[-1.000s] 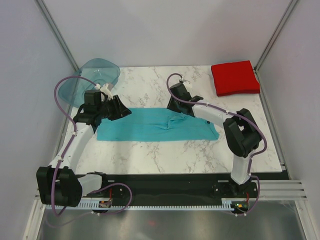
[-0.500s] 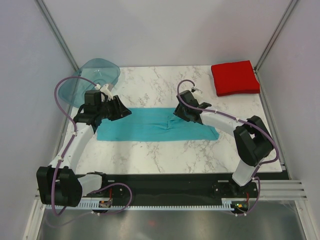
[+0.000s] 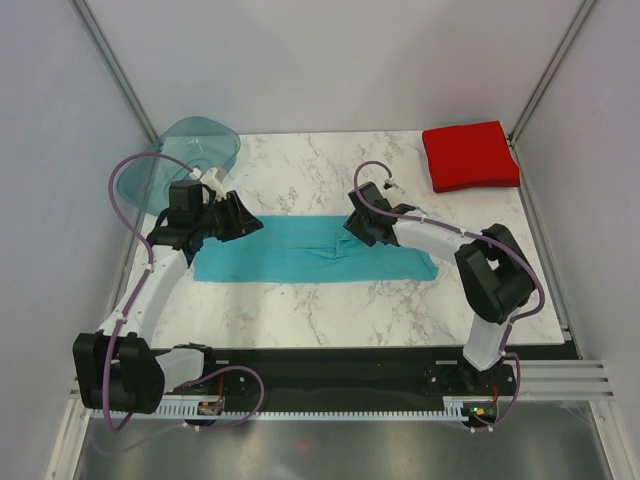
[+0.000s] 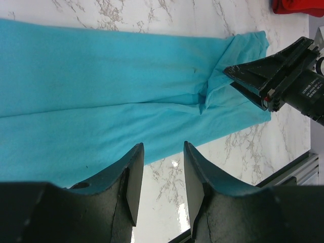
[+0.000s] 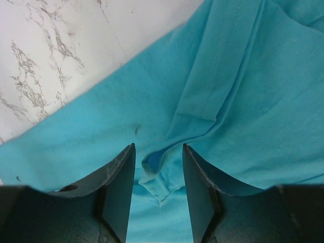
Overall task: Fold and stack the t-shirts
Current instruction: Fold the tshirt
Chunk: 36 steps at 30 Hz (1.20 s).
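Both part open and holding nothing, the left end effector (image 3: 248, 223) and right end effector (image 3: 358, 224) hang over the blue shirt (image 3: 290, 258).

Count: 2 shirts, teal shirt (image 3: 300, 255) at centre and red shirt (image 3: 470, 156) at 1 o'clock. 1 tray (image 3: 185, 150) at 10 o'clock. 1 table (image 3: 300, 170). 2 grippers: left gripper (image 4: 163, 152), right gripper (image 5: 158, 152).
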Each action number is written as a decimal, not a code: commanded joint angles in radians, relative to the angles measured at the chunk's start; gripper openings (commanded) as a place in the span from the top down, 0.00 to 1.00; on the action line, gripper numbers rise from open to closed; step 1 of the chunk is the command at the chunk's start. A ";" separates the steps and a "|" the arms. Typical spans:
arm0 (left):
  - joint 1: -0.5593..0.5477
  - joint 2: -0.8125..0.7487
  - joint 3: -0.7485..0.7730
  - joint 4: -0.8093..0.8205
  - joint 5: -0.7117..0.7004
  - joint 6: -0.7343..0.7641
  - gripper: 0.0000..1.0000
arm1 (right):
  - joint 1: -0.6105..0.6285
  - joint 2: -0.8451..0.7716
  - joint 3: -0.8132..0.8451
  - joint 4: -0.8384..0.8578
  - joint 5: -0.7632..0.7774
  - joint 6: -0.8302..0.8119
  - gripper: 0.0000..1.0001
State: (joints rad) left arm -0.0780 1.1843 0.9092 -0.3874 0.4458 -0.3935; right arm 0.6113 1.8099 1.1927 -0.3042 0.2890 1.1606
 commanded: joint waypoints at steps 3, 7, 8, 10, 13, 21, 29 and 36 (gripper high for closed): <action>0.004 -0.012 0.002 0.028 -0.012 0.045 0.55 | 0.002 0.028 0.071 -0.003 0.015 0.024 0.64; 0.004 -0.009 0.002 0.028 -0.010 0.045 0.55 | 0.001 0.058 0.120 -0.001 0.024 -0.022 0.86; 0.006 -0.011 0.002 0.030 -0.010 0.045 0.55 | 0.001 0.065 0.128 -0.001 0.016 -0.027 0.88; 0.004 -0.009 0.002 0.028 -0.010 0.045 0.55 | 0.001 0.087 0.148 0.000 0.001 -0.047 0.94; 0.004 -0.009 0.002 0.028 -0.012 0.045 0.55 | 0.008 0.112 0.168 0.019 -0.016 -0.084 0.98; 0.006 0.000 0.000 0.028 -0.010 0.045 0.55 | 0.033 0.181 0.240 0.071 -0.065 -0.193 0.94; 0.006 0.009 0.000 0.028 -0.015 0.047 0.55 | 0.048 0.203 0.289 0.048 -0.082 -0.274 0.67; 0.006 0.044 -0.004 0.030 -0.007 0.042 0.55 | 0.033 0.089 0.251 -0.073 0.045 -0.312 0.60</action>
State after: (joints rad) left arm -0.0780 1.2079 0.9092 -0.3874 0.4458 -0.3931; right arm 0.6559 1.9972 1.4441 -0.3233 0.2520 0.8742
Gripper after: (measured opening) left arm 0.449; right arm 0.412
